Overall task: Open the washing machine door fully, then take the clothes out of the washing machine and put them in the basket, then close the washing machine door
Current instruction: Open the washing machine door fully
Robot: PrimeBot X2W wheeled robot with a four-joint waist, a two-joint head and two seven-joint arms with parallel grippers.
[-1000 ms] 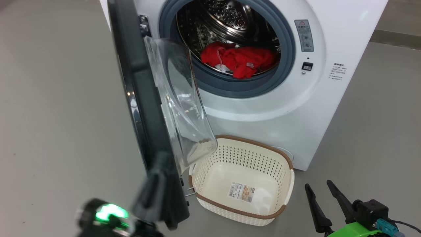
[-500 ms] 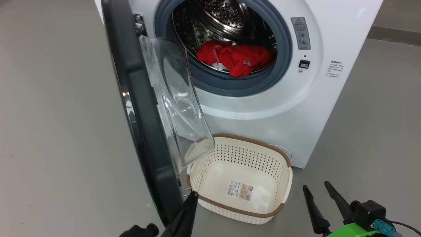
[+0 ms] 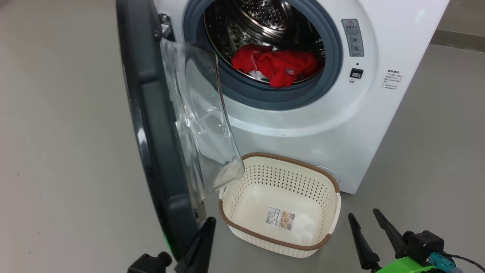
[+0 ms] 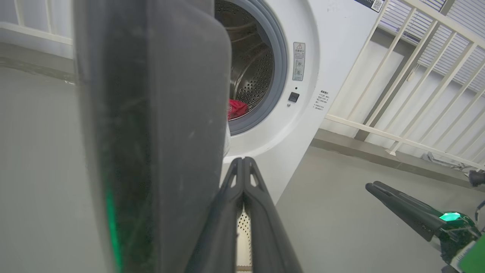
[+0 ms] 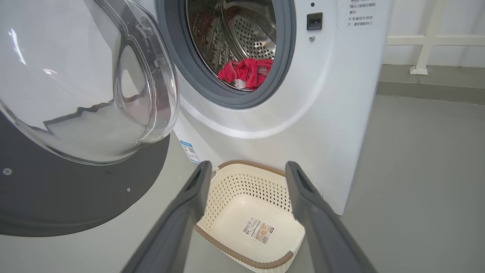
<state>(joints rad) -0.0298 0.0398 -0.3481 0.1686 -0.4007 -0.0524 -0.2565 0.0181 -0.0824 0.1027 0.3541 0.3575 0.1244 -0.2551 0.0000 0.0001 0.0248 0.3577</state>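
The washing machine point(image 3: 322, 125) stands with its door point(image 3: 151, 132) swung out to the left, black rim edge-on and clear dome point(image 3: 201, 121) facing the drum. Red clothes point(image 3: 276, 66) lie in the drum's mouth, also seen as clothes point(image 5: 246, 72) and clothes point(image 4: 237, 108). The cream basket point(image 3: 278, 161) sits empty on the floor below the opening. My left gripper point(image 3: 206, 231) is shut and empty, right beside the door's lower edge point(image 4: 151, 132); whether it touches is unclear. Its fingers point(image 4: 242, 174) are pressed together. My right gripper point(image 3: 363, 213) hangs open right of the basket point(image 5: 227, 197).
Grey floor surrounds the machine. A white railing point(image 4: 416, 76) and a low kerb run behind and to the right. The open door blocks the way to the machine's left; the floor to the right of the basket is open.
My left gripper has slid from in front of the door's lower rim to just right of it. The door stands slightly wider. The head view shifted a little; the right gripper stayed put.
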